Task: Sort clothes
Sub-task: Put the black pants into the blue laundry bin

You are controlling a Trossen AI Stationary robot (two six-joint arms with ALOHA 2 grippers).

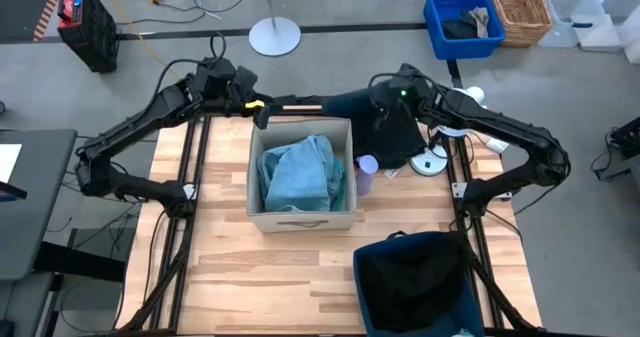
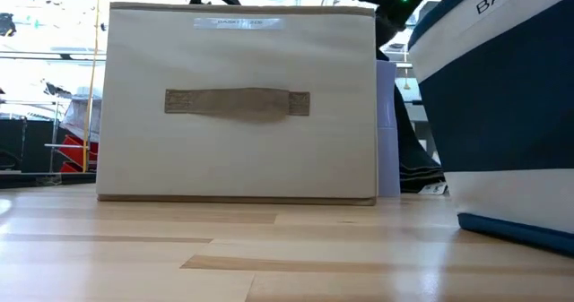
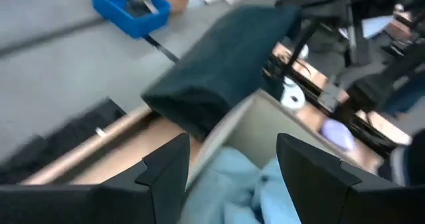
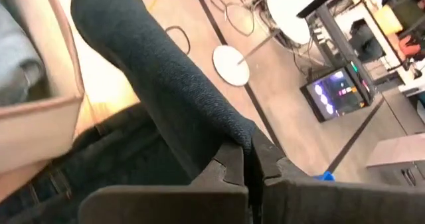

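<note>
High view: right claw is clamped on the dark green garment, draped beside the beige box; soft and limp, best pinched at a bunched fold. Left claw gapes empty.

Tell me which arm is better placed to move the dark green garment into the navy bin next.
The right arm. Its gripper is already shut on the dark green garment beside the beige box, on the navy bin's side. The left gripper hangs open over the box's far edge, holding nothing.
</note>
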